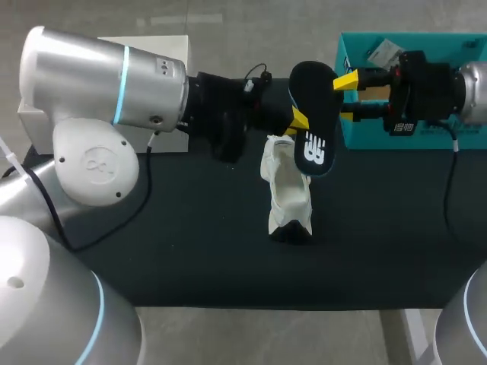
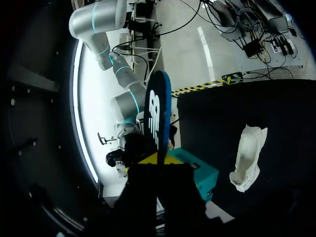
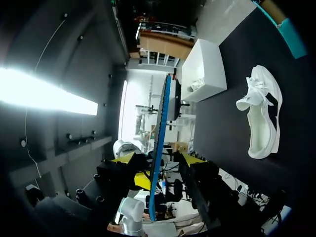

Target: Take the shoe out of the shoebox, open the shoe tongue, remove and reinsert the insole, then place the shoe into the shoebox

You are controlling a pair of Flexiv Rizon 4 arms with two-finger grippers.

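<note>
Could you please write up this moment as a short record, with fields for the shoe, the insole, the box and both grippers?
insole: dark, out of the shoe, held in the air
left gripper: shut on the insole
right gripper: open, one finger on either side of the insole
shoe: white, on the black table, touched by neither gripper
shoebox: teal, at the far right, without the shoe

Black-topped table (image 1: 190, 251) with white shoe (image 1: 288, 196), teal shoebox (image 1: 358, 137), white box (image 1: 171, 47).
</note>
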